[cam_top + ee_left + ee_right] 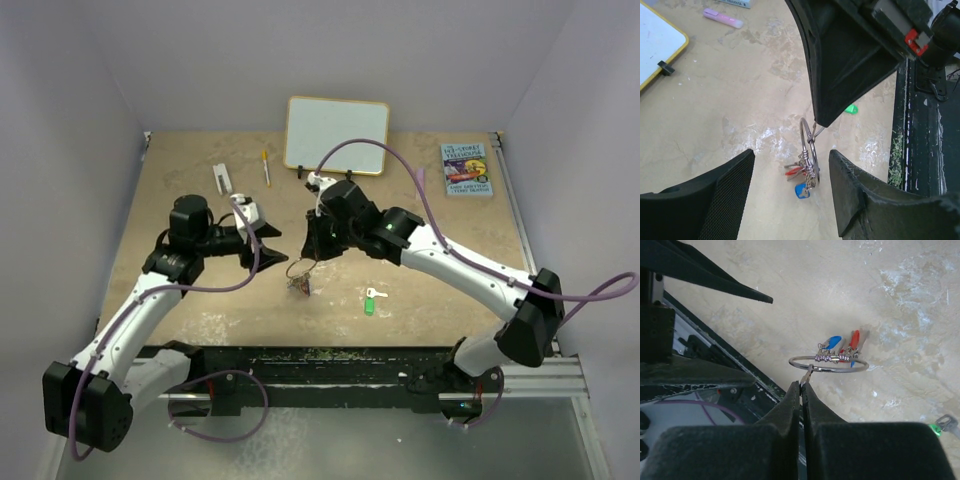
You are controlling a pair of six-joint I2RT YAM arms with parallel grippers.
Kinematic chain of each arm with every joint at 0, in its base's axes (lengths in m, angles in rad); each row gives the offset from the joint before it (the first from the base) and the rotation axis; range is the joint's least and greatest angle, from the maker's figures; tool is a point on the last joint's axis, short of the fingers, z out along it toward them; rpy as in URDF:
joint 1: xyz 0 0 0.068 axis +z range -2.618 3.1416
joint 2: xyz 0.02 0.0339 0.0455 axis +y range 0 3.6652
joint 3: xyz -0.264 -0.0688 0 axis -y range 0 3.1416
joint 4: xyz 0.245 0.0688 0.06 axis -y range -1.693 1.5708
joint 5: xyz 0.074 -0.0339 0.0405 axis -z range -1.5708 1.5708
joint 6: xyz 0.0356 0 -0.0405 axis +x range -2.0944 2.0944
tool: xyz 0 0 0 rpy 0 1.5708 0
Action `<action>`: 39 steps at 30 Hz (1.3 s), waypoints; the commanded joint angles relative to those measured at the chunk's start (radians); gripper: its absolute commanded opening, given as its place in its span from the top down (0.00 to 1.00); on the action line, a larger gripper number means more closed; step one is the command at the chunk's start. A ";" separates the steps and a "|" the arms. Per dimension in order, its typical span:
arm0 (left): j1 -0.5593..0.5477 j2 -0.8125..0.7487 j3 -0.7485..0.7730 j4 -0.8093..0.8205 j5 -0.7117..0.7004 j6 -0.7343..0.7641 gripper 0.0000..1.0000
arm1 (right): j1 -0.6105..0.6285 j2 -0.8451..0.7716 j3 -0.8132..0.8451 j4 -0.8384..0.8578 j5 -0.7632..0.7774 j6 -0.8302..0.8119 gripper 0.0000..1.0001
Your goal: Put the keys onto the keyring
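The keyring (300,271) is a thin silver ring carrying small keys with red and blue tags. It hangs well above the table. My right gripper (801,384) is shut on a small wire link fixed to the ring (829,363), and its dark fingers (840,65) come down from above in the left wrist view. My left gripper (792,156) is open, and the ring (810,150) hangs ahead between its fingers, untouched. A loose key with a green tag (371,301) lies on the table to the right; it also shows in the right wrist view (939,425).
A white framed board (337,134) stands at the back, with a book (467,168) to its right. A yellow pen (266,168) and a white object (222,178) lie at the back left. A pink highlighter (722,18) lies further out. The black table rail (925,150) runs along the front.
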 commanded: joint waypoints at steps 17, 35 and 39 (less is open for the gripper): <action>-0.080 -0.076 -0.175 0.483 -0.035 -0.246 0.10 | 0.051 -0.098 0.111 -0.044 0.088 0.184 1.00; -0.092 -0.068 -0.218 0.510 0.017 -0.218 0.30 | 0.117 -0.060 0.193 -0.045 0.111 0.206 1.00; -0.093 -0.069 -0.219 0.526 0.025 -0.225 0.40 | 0.119 -0.060 0.187 -0.039 0.113 0.209 1.00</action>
